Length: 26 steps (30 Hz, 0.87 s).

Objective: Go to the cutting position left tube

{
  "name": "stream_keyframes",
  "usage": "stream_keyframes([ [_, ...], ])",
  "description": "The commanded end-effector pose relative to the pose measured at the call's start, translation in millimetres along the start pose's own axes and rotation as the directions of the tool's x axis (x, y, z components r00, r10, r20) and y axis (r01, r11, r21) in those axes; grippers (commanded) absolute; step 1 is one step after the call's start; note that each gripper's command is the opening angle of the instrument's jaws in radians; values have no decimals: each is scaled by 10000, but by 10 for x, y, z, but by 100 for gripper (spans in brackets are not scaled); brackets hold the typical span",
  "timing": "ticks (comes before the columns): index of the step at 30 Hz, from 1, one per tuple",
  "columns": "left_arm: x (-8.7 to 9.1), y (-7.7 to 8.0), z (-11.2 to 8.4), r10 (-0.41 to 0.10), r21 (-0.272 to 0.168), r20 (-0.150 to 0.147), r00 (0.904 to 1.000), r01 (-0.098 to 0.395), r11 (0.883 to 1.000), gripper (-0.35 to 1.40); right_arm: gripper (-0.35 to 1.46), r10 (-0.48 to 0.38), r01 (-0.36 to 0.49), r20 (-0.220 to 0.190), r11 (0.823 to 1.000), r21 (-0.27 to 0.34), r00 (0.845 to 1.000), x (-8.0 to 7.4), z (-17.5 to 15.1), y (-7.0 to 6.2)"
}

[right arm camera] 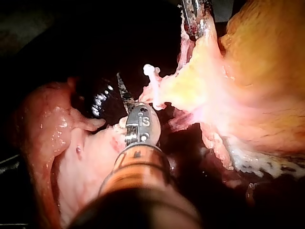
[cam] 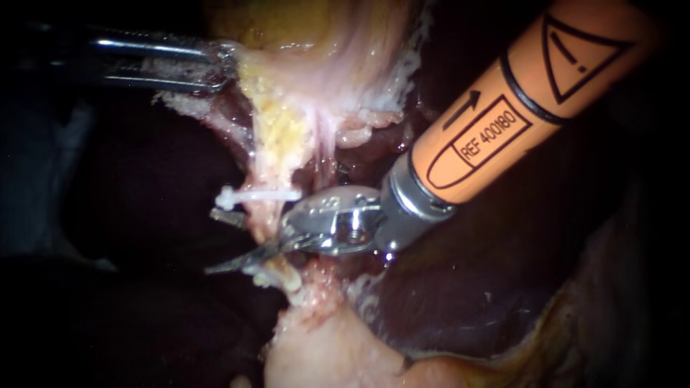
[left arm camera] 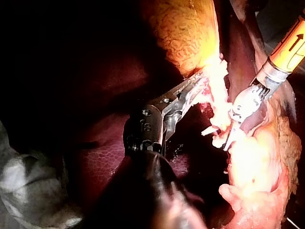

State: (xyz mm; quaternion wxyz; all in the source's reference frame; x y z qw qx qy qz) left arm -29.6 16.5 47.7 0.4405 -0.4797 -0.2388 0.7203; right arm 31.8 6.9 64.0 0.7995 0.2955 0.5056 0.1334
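Yellow fat clings to the left tube [cam: 279, 140], which is strung taut down the middle of the endoscope view. That's my left instrument [cam: 215, 68] at work: jaws pinched on the pale edge of the gallbladder [cam: 316, 29], holding it up and away so the tube stands clear of the dark liver [cam: 467, 287]. A white clip [cam: 262, 195] sits across the tube, so I reckon the cut belongs just below it.

Now my right instrument [cam: 228, 243], orange sleeve in from the upper right. Its blades are spread with a gap between them, and the tube lies right in that gap, just under the clip. One blade crosses in front of the tube and the other pokes out behind it, as far as I can tell. In the right wrist view one blade tip shows ahead of the instrument, just beside the clip.

I'd call that on position, or very nearly. Whether the blades reach fully past the tube's far side, I can't tell.
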Motion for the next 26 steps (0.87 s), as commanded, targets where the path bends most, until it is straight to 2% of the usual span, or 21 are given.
stream_keyframes([
  [1, 0, 0, 0, -2, 1, 0, 10000, 2, 10000, -35, 136, -16, 16, -58, 10000, -15, 10000, 2, -1, -2],
  [14, 0, 0, -1, -1, -28, 13, 10000, 2, 10000, -35, 140, 102, -90, -574, 9997, 210, 9983, 32, -13, -26],
  [26, 0, 0, -1, -2, -28, 13, 10000, 2, 10000, -35, 140, 111, -98, -607, 9997, 212, 9981, 32, -14, -25],
])
